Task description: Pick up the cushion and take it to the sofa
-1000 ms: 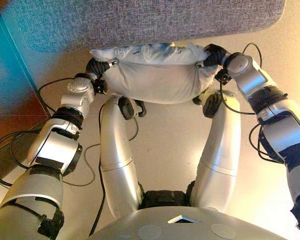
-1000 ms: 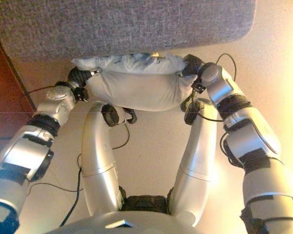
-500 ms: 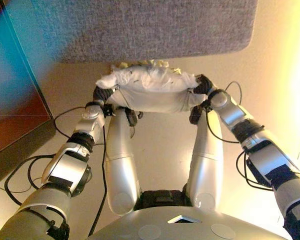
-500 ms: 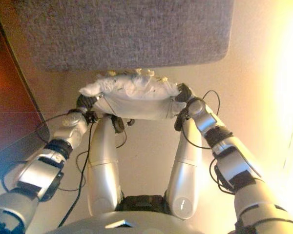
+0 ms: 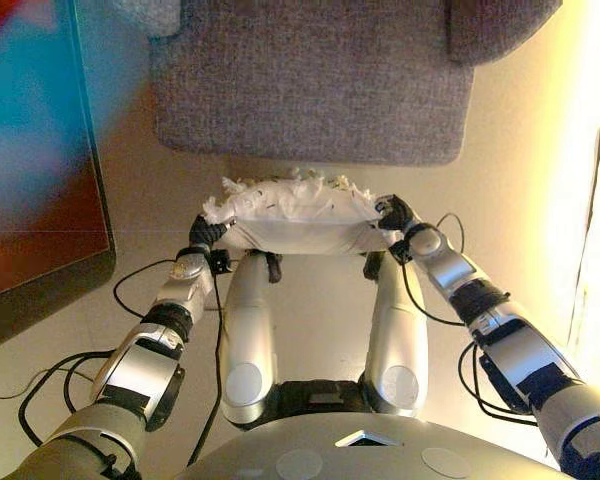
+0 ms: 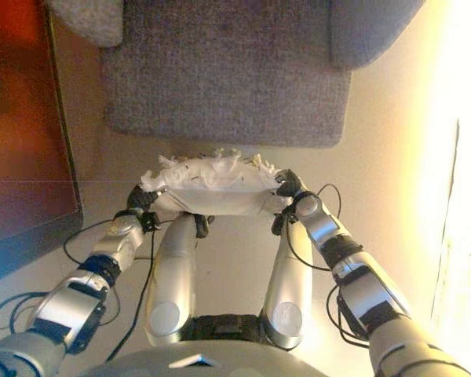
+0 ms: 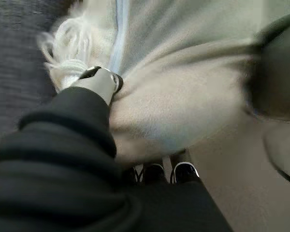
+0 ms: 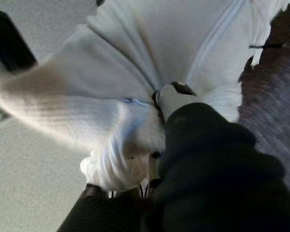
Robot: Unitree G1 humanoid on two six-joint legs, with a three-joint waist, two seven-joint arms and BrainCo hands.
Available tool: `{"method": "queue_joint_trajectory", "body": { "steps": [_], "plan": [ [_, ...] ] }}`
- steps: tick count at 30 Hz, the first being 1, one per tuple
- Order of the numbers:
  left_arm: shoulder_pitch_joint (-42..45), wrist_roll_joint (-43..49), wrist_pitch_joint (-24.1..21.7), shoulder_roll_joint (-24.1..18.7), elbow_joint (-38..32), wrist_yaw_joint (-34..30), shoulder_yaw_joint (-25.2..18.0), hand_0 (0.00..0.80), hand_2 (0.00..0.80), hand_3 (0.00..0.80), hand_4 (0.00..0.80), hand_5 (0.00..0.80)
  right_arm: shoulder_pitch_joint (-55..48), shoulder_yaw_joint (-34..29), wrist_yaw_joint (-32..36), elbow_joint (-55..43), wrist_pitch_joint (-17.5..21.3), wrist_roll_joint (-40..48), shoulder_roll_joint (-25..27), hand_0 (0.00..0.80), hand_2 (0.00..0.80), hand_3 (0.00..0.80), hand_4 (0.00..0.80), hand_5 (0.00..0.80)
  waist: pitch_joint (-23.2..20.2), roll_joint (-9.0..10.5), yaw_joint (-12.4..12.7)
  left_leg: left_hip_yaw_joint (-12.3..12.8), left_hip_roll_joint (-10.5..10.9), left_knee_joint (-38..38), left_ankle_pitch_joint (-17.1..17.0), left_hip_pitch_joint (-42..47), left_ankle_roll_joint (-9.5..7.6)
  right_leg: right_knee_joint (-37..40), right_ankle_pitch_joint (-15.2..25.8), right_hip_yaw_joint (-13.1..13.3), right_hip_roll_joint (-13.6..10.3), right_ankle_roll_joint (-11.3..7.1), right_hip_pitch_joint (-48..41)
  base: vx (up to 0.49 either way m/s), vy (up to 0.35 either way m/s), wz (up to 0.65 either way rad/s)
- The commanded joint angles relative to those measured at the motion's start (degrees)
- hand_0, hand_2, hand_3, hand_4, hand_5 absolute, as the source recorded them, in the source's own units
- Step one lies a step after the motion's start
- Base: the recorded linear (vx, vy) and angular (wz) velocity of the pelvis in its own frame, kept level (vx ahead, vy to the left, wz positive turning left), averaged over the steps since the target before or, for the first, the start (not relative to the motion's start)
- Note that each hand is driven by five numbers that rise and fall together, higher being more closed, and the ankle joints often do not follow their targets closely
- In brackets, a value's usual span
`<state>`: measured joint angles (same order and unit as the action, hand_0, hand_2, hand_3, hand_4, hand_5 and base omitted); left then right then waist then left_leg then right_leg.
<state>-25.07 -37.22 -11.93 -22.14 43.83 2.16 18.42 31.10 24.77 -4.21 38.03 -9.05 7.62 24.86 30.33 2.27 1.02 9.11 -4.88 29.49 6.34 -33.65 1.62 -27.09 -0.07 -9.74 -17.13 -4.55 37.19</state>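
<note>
Sofa (image 5: pixel 310 90) slid away from you across that last second: a second back its grey seat front hung right over the cushion (image 5: pixel 295 210), half a second back a strip of floor opened between them, and at this moment the whole seat block showed, armrests included, with bare floor between its front edge and the cushion. Much of that was the head camera shifting, so you should not read it all as the cushion travelling; still, the cushion sat clear of the sofa rather than tucked under its front edge.

Your grip did not change. The left hand (image 5: pixel 206 232) was clamped on the cushion's end farther from the sofa's right armrest, thumb pressed into the cream cloth by the fringe and fingers curled underneath, as the left wrist view showed (image 7: pixel 99 82). The right hand (image 5: pixel 394 212) pinched the opposite end the same way, thumb dug into a fold beside the piping (image 8: pixel 174 99). Between them the cushion hung off the floor, sagging slightly in the middle, fringe toward the sofa.

My read: pickup was done and the carry was nearly over. What remained was lifting the cushion above seat height and reaching forward over the seat before you let go.
</note>
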Motion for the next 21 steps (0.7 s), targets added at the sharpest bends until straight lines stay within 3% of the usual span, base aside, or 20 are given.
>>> {"method": "queue_joint_trajectory", "body": {
  "steps": [1,7,13,21],
  "plan": [
    [-5.11,-0.67,-6.45,0.45,-8.88,-3.04,-2.28,0.8,0.8,0.8,0.8,0.8,0.09,-3.73,0.44,-7.54,4.09,4.37,5.4,0.8,0.8,0.8,0.8,0.8,-5.57,-2.66,0.57,-5.77,-1.22,-4.94,-4.13,0.02,3.27,3.06,1.36,-1.34,-1.85,-4.26,-3.27,0.107,-0.018,-0.07],
    [-2.89,1.3,-3.63,0.89,-8.96,-2.79,-2.52,0.8,0.8,0.8,0.8,0.8,-4.19,-5.92,2.48,-8.19,3.71,7.85,4.09,0.8,0.8,0.8,0.8,0.8,-8.56,-2.15,0.68,-6.02,0.24,-8.15,-4.22,7.45,2.86,7.29,1.66,-2.28,-1.24,-4.62,-11.27,0.161,-0.001,-0.14],
    [-2.29,1.02,-2.5,0.89,-9.52,-2.25,-2.6,0.8,0.8,0.8,0.8,0.8,-5.76,-6.83,4.48,-7.65,4.57,10.6,4.24,0.8,0.8,0.8,0.8,0.8,-10.49,-1.68,0.41,-5.5,-0.56,-9.64,-4.07,11.9,3.28,10.74,1.93,-3.05,-0.24,-4.32,-16.95,0.154,-0.029,0.01],
    [4.68,3.46,-1.79,1.61,-13.93,-3.35,-5.1,0.8,0.8,0.8,0.8,0.8,-13.19,-9.95,7.71,-12.73,5.93,9.63,3.81,0.8,0.8,0.8,0.8,0.8,-14.59,-0.79,0.41,-3.92,-0.8,-16.22,-5.19,21.79,3.43,17.55,2.63,-4.14,1.67,-4.24,-27.38,0.173,-0.032,-0.02]
  ]
}}
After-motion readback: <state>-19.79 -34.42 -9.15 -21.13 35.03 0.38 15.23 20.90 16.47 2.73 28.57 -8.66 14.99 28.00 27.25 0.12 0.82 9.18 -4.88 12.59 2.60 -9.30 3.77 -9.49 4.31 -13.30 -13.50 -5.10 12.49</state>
